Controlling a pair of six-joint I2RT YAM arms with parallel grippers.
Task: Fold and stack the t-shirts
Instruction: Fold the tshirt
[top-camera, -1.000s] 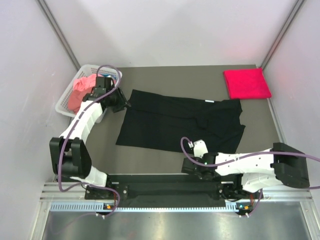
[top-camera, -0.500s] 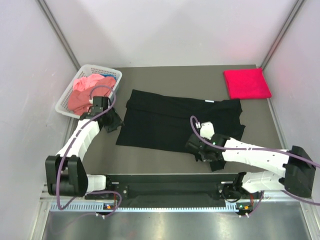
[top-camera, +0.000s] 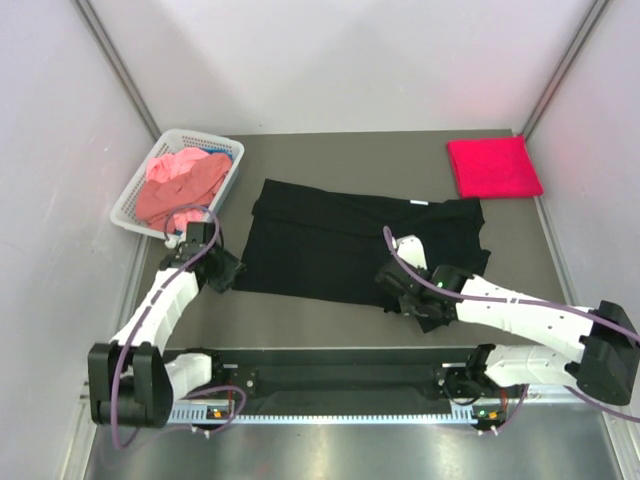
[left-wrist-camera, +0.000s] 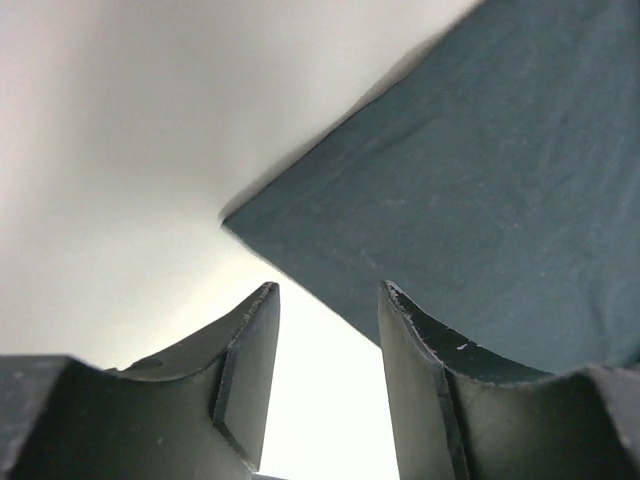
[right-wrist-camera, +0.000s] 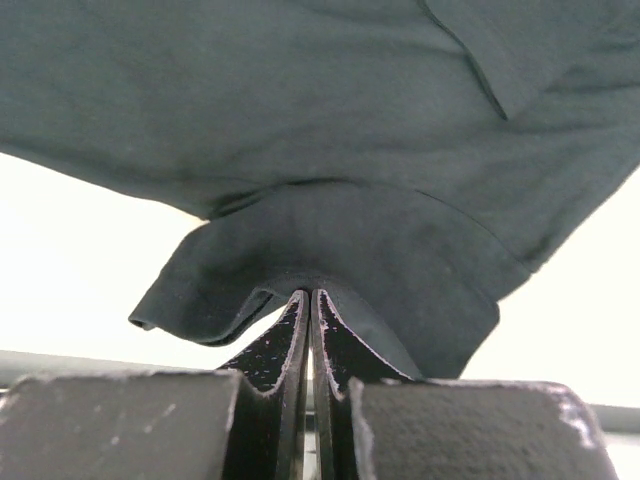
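right jaws pinch black t-shirt (top-camera: 340, 245) hem; left jaws face its corner.

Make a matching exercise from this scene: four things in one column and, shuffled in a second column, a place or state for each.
Things:
1. red t-shirt
2. pink t-shirt
3. left gripper
4. right gripper

Places or states:
A. shut, pinching the near edge of the black t-shirt
B. lying in the white basket
C. folded, at the far right corner of the table
D. open, beside the black t-shirt's near left corner

Pairs: 1-C, 2-B, 3-D, 4-A.
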